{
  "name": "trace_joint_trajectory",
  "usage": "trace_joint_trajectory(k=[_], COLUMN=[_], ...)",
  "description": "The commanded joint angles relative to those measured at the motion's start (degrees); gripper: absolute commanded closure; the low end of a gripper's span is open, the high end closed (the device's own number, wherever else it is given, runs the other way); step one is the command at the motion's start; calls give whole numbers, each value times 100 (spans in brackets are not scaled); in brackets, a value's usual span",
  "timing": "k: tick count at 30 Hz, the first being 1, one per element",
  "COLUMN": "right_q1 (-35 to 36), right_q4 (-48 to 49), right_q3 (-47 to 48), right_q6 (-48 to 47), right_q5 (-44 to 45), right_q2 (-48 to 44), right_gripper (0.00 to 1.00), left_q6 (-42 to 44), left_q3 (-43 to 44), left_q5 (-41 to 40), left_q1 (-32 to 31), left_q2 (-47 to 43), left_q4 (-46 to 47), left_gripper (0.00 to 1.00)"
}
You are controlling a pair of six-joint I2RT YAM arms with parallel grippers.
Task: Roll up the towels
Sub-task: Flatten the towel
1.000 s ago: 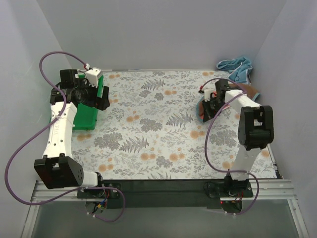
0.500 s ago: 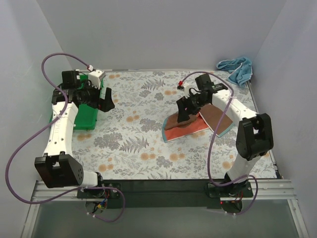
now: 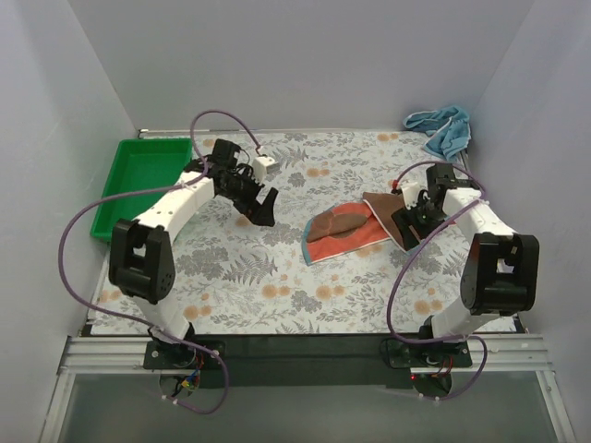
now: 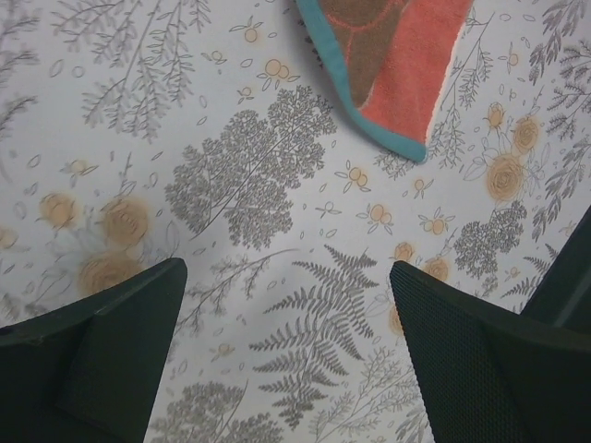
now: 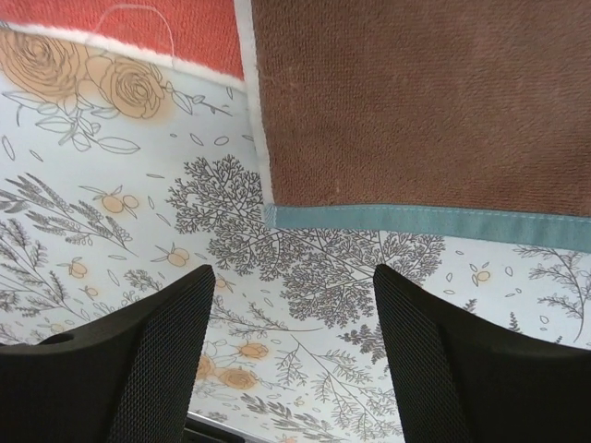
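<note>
The rust-red and brown towel lies loosely spread on the flowered table, right of the middle, with a pale teal hem. Its teal-edged corner shows at the top of the left wrist view. My left gripper hovers open to the towel's left, over bare table. My right gripper is open just off the towel's brown end, with only table between its fingers and the hem ahead of them. The light blue towel sits crumpled in the far right corner.
A green tray stands at the table's far left. White walls close the table in at the back and both sides. Purple cables loop off both arms.
The right gripper pulled the red towel toward the middle, opened and let it go, then drew back to its brown end. The left arm swung from the green tray toward the towel.
</note>
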Motion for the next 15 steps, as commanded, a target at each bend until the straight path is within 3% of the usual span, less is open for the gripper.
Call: trace_joint_trajectory(k=[1, 11, 15], right_q1=[41, 120, 208], right_q4=[40, 620, 769], right_q3=[-90, -371, -600], right_q6=[-313, -119, -137], right_q5=[83, 222, 337], right_q2=[151, 820, 899], right_gripper=[34, 36, 45], left_q6=[-361, -906, -1082], left_q3=[334, 1442, 1776], left_q5=[144, 451, 794], left_q1=[-210, -922, -1079], left_q2=[717, 2486, 2899], left_q4=[501, 1011, 1178], left_gripper=[12, 17, 18])
